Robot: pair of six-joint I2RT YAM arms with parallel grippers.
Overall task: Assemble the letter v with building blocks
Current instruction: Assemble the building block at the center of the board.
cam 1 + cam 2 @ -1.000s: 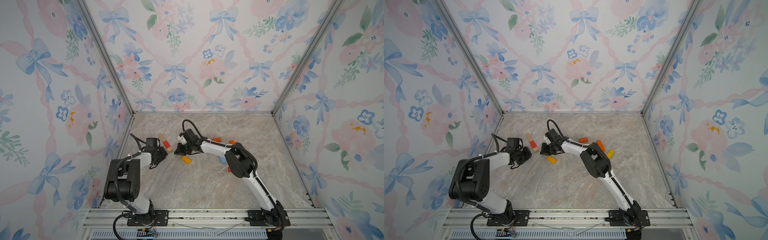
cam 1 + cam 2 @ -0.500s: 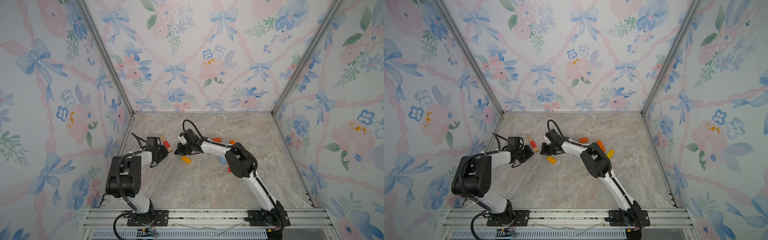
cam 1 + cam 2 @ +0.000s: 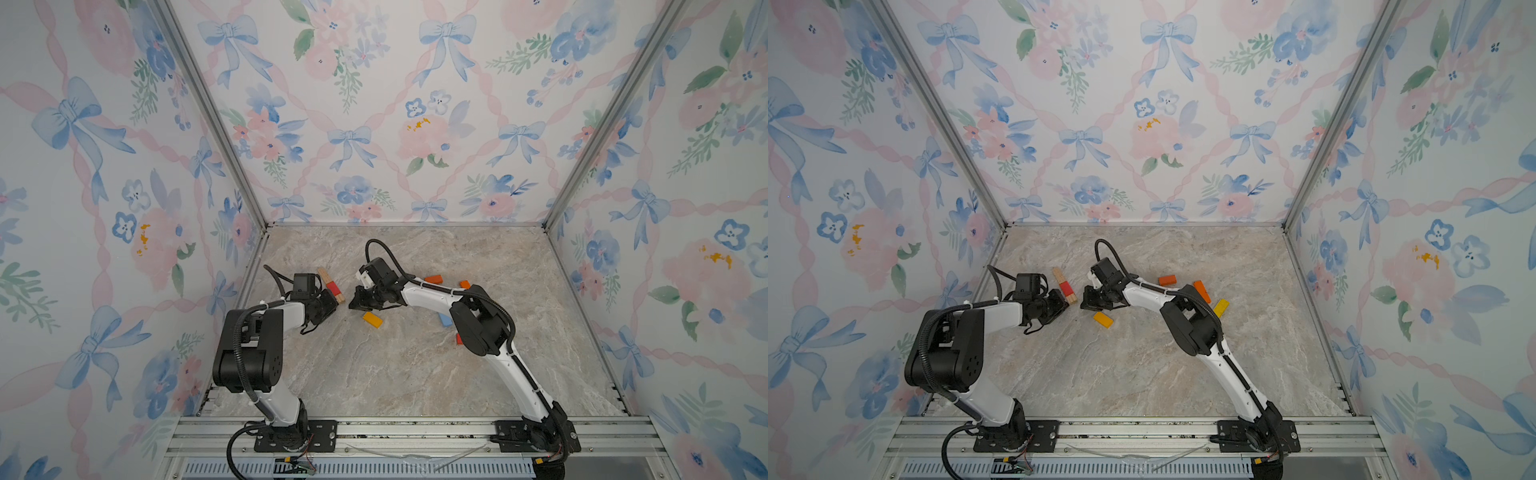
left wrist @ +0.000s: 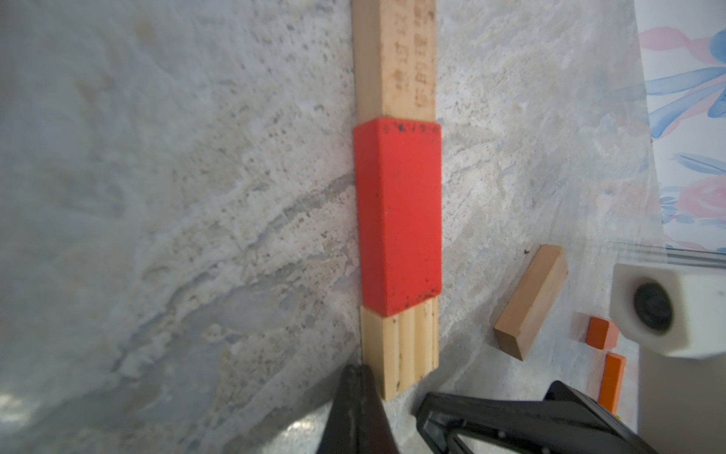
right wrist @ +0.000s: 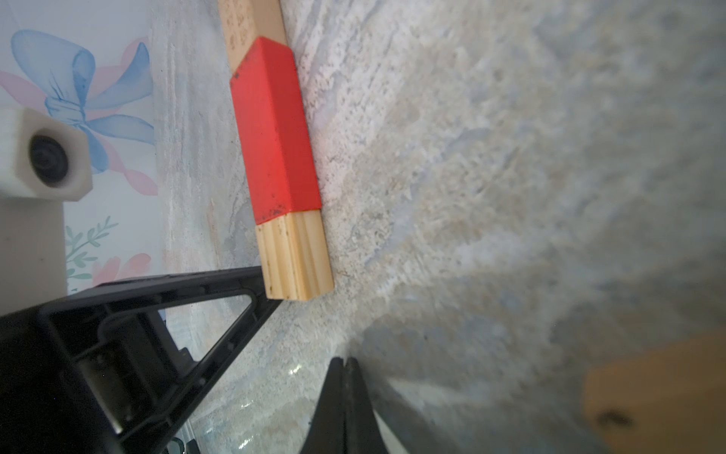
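Desk: gray, stone-look desk [image 3: 395, 374]; all my blocks lie on it.
Red bit: nearest to me, a red bit [image 3: 459, 338] peeks out from behind my right arm [image 3: 478, 328].
Yellow-orange block: the yellow-orange block [image 3: 372, 320] lies flat and alone, just in front of my right claw.
Blue block: the light blue block [image 3: 444, 319] is partly hidden by my right arm.
Left claw: my left claw [image 4: 355, 375] is squeezed tight with nothing in it. Its tip sits right against the near end of the ridged block.
Right claw: my right claw [image 5: 345, 363] is squeezed tight too, with nothing in it. It is low over the desk, near the ridged block but apart from it.
Ridged block: the ridged block [image 4: 404, 346] is pale wood with grooves, first in a row.
Red block: the red block [image 4: 398, 216] comes next, touching it end to end.
Long wood bar: the long wood bar [image 4: 395, 59] is last and farthest. The three make one straight, slanted line.
Loose wood block: the loose wood block [image 4: 530, 302] lies beside the row, apart from it and tilted.
Far blocks: the orange block [image 3: 1168, 279], the second orange block [image 3: 1201, 291] and the yellow block [image 3: 1221, 307] lie beyond my right arm.
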